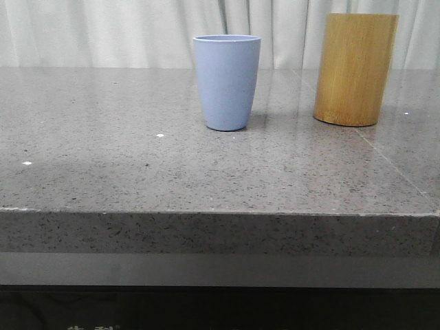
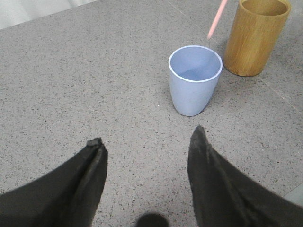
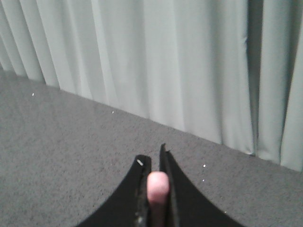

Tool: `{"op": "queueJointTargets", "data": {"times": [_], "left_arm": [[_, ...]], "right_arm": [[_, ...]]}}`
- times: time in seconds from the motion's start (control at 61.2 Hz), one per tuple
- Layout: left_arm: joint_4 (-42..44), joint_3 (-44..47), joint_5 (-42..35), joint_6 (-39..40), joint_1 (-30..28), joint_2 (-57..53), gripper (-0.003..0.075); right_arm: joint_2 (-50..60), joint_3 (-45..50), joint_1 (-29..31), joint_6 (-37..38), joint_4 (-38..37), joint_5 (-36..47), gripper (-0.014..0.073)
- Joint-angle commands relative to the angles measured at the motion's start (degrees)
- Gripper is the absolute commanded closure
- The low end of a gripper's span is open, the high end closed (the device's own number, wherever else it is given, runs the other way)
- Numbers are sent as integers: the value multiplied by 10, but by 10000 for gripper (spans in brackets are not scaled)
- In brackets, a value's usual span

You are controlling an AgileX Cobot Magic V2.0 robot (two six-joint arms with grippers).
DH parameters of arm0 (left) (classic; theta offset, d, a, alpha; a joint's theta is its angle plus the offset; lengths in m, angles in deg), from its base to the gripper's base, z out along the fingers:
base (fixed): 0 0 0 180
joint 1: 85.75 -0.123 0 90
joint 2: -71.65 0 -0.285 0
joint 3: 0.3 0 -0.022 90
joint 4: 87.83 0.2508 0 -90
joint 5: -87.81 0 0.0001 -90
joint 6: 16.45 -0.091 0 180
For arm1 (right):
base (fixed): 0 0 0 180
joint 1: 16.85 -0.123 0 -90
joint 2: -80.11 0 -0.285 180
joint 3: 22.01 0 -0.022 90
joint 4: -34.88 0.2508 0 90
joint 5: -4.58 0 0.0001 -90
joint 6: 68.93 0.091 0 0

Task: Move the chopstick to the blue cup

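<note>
I've got the chopstick [image 3: 157, 187] pinched in the right gripper [image 3: 155, 166]: in the right wrist view the two fingers are closed tight on it, its pink end showing between them, w/ grey counter and pale curtain beyond. So pickup is done, as I read it.

From the left wrist view, the stick's lower end [image 2: 217, 20] hangs in the air, tilted, its tip above and just behind the cup [image 2: 194, 80], between it and the bamboo holder [image 2: 257, 36]. Not in the cup yet; the inside looks empty.

Front view: cup [image 1: 227, 82] upright mid-counter [image 1: 137, 172], holder [image 1: 355, 69] to its right, well apart enough that I shouldn't clip it.

Left gripper [image 2: 147, 146] hovers low over the counter, near side of the cup, fingers wide apart, holding nothing. Idle, as far as I can judge.

What's left, by my reckoning:
- bring the tip over the cup mouth
- lower till it's inside the rim
- let go, back off

Risk I see: the stick's tilted, so the tip could catch the rim or tip the cup. I'd say roughly halfway thru: grab done, drop-in pending.
</note>
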Motion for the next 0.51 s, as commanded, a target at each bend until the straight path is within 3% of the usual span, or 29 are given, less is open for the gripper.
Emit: {"op": "queueJointTargets", "data": {"times": [0.0, 0.294, 0.49], "left_arm": [[-1, -16, -47, 0, -1, -10, 332], [-1, -16, -48, 0, -1, -10, 332], [-1, -16, -48, 0, -1, -10, 332]], "right_arm": [[-6, -18, -8, -26, -8, 46, 608], [-84, -18, -8, -38, -13, 45, 575], [-109, -18, -8, -38, -13, 35, 334]]}}
